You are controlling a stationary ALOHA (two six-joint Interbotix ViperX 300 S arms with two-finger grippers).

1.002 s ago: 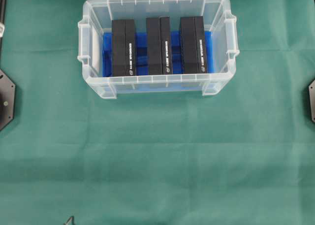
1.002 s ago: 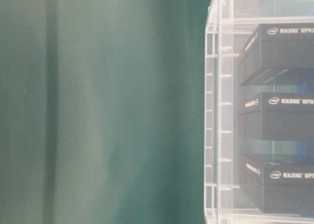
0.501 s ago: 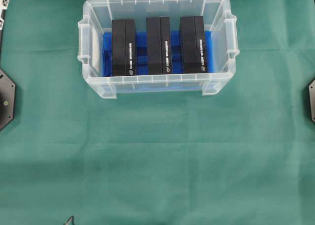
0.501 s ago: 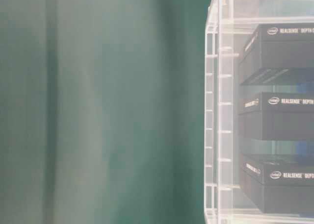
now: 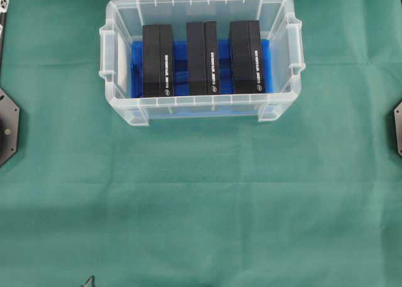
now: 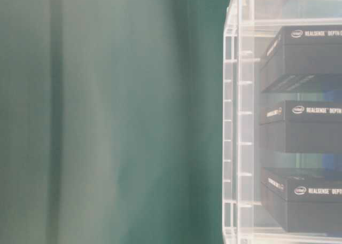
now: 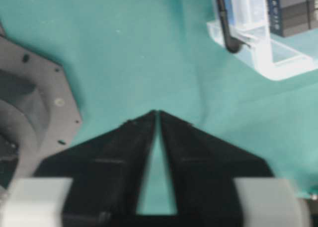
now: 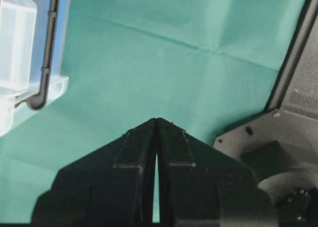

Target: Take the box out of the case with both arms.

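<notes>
Nothing of the job was done at that moment, as far as I could judge. My left pincer (image 7: pixel 156 113) was clenched on nothing, its tips meeting above the green cloth (image 7: pixel 149 48), with the corner of the case (image 7: pixel 258 53) ahead of it and off to its right, well apart. My right pincer (image 8: pixel 157 120) was likewise pressed closed and empty, the case (image 8: pixel 20 63) ahead and off to its left, equally out of reach. From overhead the case (image 5: pixel 201 105) sat on the far part of the table, and all three black boxes stood inside it on the blue sheet (image 5: pixel 179 73): the left box (image 5: pixel 157 59), the middle box (image 5: pixel 201 57) and the right box (image 5: pixel 245 56), side by side with gaps between. None was lifted or tilted. Everything remained: opening both pincers, reaching into the case, gripping a box from two sides and raising it clear of the rim.
</notes>
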